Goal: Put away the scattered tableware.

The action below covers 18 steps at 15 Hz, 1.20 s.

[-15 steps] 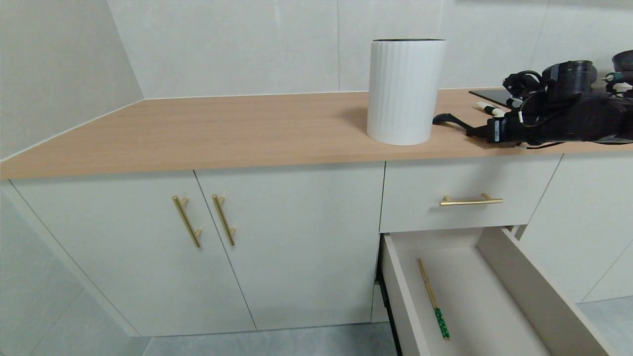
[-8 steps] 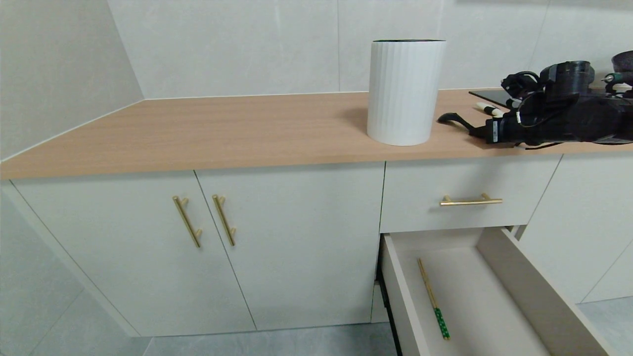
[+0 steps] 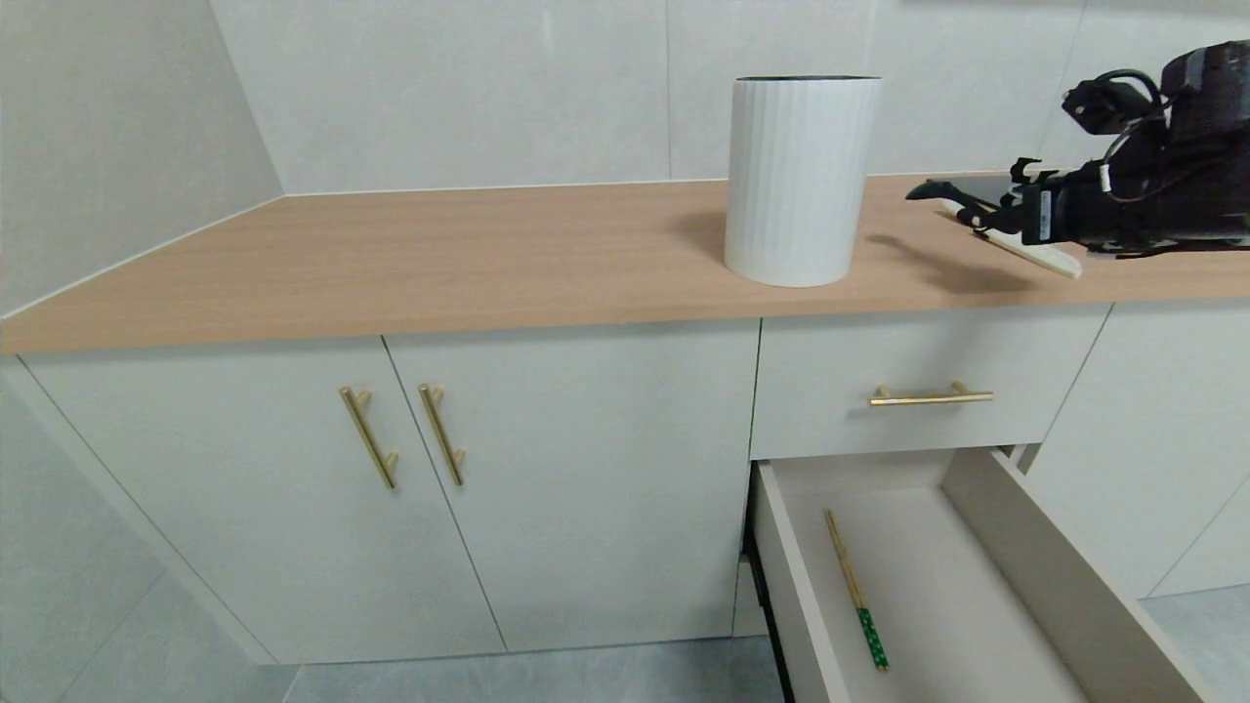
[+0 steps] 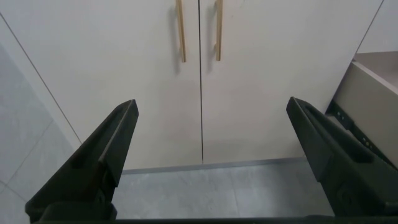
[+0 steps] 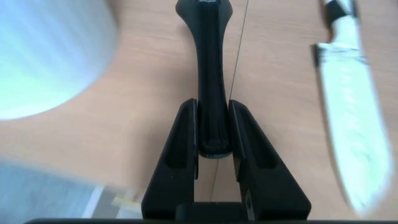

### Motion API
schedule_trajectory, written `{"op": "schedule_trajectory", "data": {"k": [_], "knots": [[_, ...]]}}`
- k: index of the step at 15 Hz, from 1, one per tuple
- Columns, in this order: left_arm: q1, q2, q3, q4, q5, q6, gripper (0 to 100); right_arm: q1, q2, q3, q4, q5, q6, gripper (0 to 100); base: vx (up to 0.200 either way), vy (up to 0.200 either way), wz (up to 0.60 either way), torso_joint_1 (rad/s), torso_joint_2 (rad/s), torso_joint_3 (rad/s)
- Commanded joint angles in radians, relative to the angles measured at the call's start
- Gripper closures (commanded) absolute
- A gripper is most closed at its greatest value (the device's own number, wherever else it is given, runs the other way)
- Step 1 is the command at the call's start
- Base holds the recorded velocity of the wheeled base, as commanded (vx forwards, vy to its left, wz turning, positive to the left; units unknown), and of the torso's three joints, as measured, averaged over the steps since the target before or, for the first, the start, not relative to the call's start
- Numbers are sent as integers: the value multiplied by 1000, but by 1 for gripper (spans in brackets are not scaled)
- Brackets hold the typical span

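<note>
Wooden bench (image 3: 488,254) across mid-frame: at upper right the right hand (image 3: 1011,213) clamps a black utensil handle (image 3: 937,190) beside a white knife (image 3: 1040,257), the left hand (image 4: 211,109) gapes open before cupboard doors (image 4: 261,74), chopsticks (image 3: 856,591) lie in the lower-right drawer (image 3: 1035,557).

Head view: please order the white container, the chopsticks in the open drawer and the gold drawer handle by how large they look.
1. white container, by far
2. chopsticks, slightly longer than the next
3. drawer handle
The chopsticks lie nearer the camera, so the true order of the last two is unsure.

Wht ribbed canister (image 3: 799,181); wood-grain ctr (image 3: 439,254); grn-tipped chopsticks (image 3: 855,590); black utensil (image 5: 210,74).
</note>
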<state>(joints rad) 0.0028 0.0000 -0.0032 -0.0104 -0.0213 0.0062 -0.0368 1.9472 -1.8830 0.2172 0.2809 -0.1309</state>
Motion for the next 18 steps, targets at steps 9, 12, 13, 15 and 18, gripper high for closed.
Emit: {"op": "schedule_trajectory", "data": {"k": [9, 12, 13, 15, 18], "knots": [[0, 0, 0, 0, 0, 0, 0, 18, -691, 734, 185, -22, 23, 100, 0, 0, 0, 0, 0, 0], [0, 0, 0, 0, 0, 0, 0, 20, -722, 914, 166, -43, 25, 100, 0, 0, 0, 0, 0, 0], [0, 0, 0, 0, 0, 0, 0, 20, -722, 963, 149, -43, 25, 100, 0, 0, 0, 0, 0, 0], [0, 0, 0, 0, 0, 0, 0, 35, -715, 1064, 67, -43, 30, 100, 0, 0, 0, 0, 0, 0], [0, 0, 0, 0, 0, 0, 0, 80, -686, 1147, -12, -78, 42, 100, 0, 0, 0, -6, 38, 38]]}}
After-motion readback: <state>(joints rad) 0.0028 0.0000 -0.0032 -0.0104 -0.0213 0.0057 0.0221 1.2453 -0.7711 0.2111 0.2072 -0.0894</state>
